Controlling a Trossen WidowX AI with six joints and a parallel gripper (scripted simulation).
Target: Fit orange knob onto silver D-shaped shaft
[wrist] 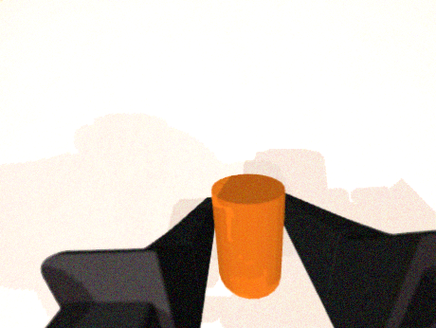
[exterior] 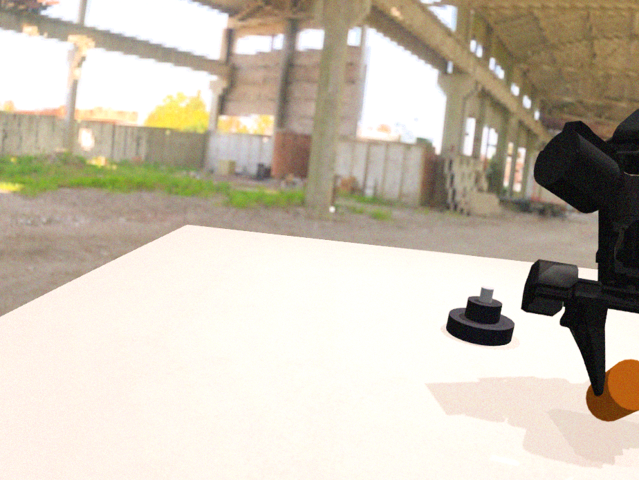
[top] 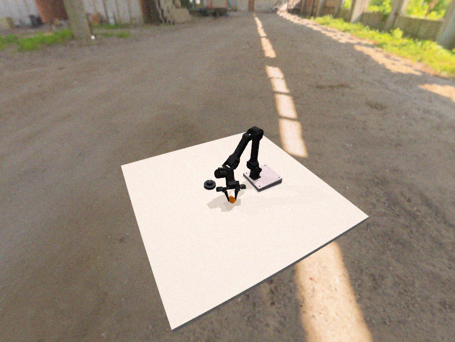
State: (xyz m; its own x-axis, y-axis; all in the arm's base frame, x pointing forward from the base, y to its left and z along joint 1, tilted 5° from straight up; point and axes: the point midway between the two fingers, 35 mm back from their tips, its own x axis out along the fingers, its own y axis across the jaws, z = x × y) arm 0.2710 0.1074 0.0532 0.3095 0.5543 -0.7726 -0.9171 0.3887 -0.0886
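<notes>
My gripper (top: 231, 199) (wrist: 245, 201) is shut on the orange knob (top: 231, 199) (exterior: 617, 390) (wrist: 247, 233), a plain cylinder held at a tilt between the black fingers, a little above the white board (top: 220, 257). Its hole does not show. The black round pedestal (top: 209, 184) (exterior: 479, 326) with the short silver shaft (exterior: 485, 294) stands on the board to the left of the gripper and a bit farther back, apart from the knob. In the exterior view only one finger shows, at the right edge.
The arm's grey base plate (top: 270, 179) sits on the board to the right of the gripper. The board lies on rough ground, with its edges well away from the gripper.
</notes>
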